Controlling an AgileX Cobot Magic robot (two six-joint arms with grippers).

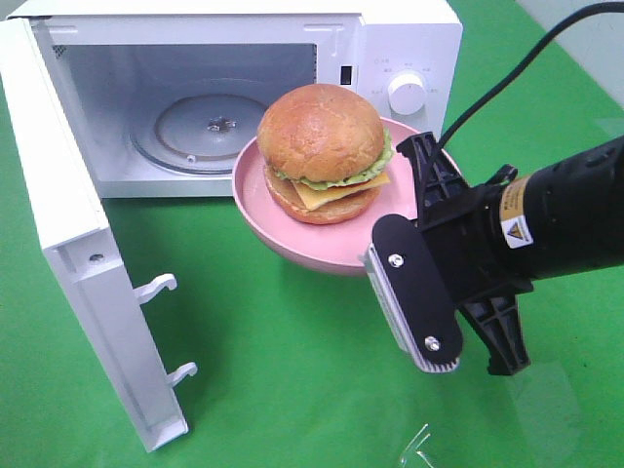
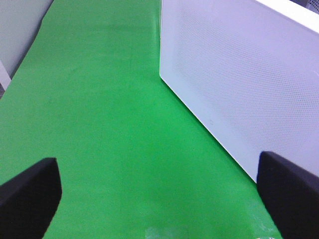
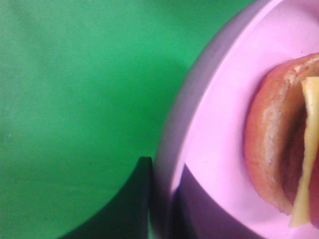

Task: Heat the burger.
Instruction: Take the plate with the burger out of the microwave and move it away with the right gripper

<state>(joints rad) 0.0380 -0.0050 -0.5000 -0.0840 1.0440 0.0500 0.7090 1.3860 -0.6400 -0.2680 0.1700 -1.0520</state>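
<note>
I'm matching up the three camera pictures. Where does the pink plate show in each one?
Exterior high: the pink plate sits mid-frame before the open microwave, carrying the burger, its rim gripped by the right end effector.
Left wrist: not in it.
Right wrist: the plate fills the right half.
Shared landmark: the green cloth.

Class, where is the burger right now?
In the exterior high view the burger sits on the pink plate, which the right gripper holds by its rim, in front of the open microwave.
</note>
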